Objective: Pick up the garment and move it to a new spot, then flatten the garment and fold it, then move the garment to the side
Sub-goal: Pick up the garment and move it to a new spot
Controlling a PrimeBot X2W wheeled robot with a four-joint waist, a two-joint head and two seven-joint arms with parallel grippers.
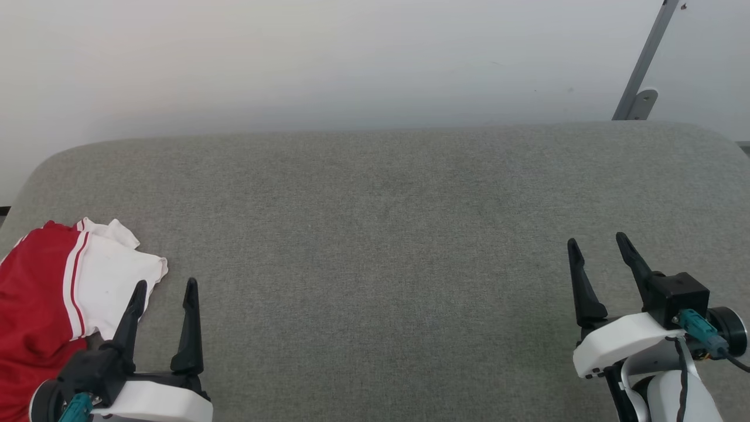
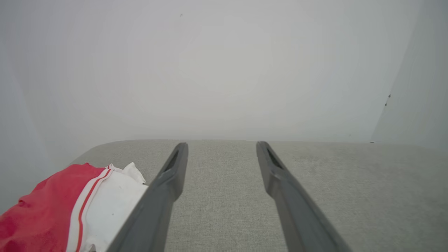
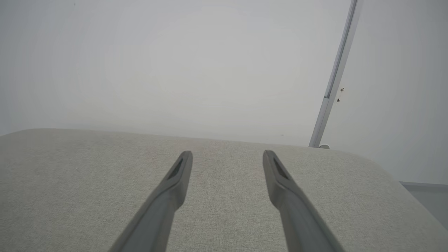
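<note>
The garment [image 1: 41, 293] lies bunched at the left edge of the grey surface [image 1: 375, 234], red body and white sleeve showing. The left tool [image 1: 166, 284] hangs released just beside it; the right tool [image 1: 596, 239], also released, sits well apart.

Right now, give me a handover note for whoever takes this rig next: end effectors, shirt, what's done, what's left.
Left end effector: open, empty, just right of the shirt.
Right end effector: open, empty, over bare pad on the right.
Shirt: bunched at the pad's left edge, partly out of the head view.
Done: nothing evident; the shirt looks unfolded.
Left: pick it up, move it, flatten, fold, set aside.
</note>
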